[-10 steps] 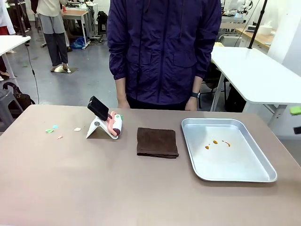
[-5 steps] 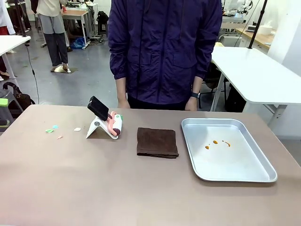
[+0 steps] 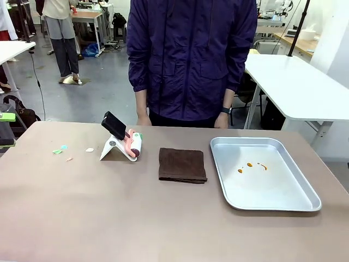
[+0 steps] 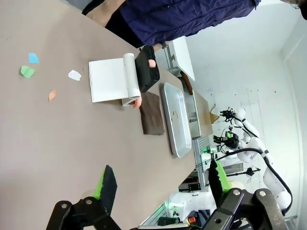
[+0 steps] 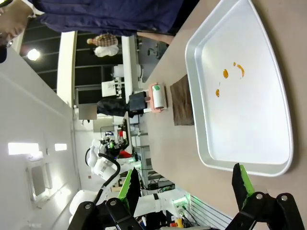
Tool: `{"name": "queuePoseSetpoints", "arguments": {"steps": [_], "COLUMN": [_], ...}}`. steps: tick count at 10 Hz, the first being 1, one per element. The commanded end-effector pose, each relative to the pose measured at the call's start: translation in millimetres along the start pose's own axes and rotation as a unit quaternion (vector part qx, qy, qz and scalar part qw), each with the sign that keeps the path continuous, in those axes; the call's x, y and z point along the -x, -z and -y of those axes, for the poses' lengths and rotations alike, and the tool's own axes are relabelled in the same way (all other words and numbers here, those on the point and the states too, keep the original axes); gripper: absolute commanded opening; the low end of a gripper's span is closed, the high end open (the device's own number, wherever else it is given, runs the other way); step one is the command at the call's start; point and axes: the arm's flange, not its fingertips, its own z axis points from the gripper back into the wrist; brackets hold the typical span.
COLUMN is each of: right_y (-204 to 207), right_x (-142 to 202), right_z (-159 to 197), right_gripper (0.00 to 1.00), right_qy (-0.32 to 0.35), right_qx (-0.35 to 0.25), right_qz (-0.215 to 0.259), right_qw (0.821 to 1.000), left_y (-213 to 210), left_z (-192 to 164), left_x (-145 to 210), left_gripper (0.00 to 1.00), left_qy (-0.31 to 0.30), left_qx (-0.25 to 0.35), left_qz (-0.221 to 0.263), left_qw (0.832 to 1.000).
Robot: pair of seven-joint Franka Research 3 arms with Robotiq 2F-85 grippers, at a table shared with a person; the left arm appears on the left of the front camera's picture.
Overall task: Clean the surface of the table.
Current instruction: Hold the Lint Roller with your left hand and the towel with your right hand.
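left gripper (image 4: 160,184) hangs wide apart facing the table (image 4: 57,143), little scraps (image 4: 27,72) well ahead of it. right gripper (image 5: 186,187) is spread too, tray (image 5: 259,120) just ahead of it.

A folded brown cloth (image 3: 182,165) lies between a silver metal tray (image 3: 272,188) and a pink-and-white roller (image 3: 134,145); little coloured paper bits (image 3: 57,151) lie nearby.

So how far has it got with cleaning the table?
Nothing looks done yet: paper scraps lie on the table and orange spots mark the tray. Nothing is in hand: the left gripper and right gripper are open and empty, the roller and cloth untouched. All the cleaning is left.
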Motion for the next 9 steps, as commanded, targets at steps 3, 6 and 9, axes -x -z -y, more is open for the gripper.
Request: {"name": "queuePoseSetpoints", "arguments": {"steps": [3,6,9], "right_y": [-3,8,65], "right_x": [3,9,35], "right_z": [-2,-17,-86], "right_gripper": [1.00,1.00,1.00], "right_qy": [-0.008,-0.026,-0.104], "right_qx": [-0.007,-0.002,0.051], "right_qz": [0.002,-0.005,-0.032], "right_qw": [1.000,1.000,0.993], "left_y": [-1,-3,33], "left_z": [0,12,68], "left_x": [1,-4,-33], "left_gripper": [1.00,1.00,1.00], "left_qy": [0.015,0.013,0.045], "left_qx": [0.005,-0.004,-0.055], "left_qz": [-0.002,-0.027,-0.078], "left_qw": [1.000,1.000,0.994]}}
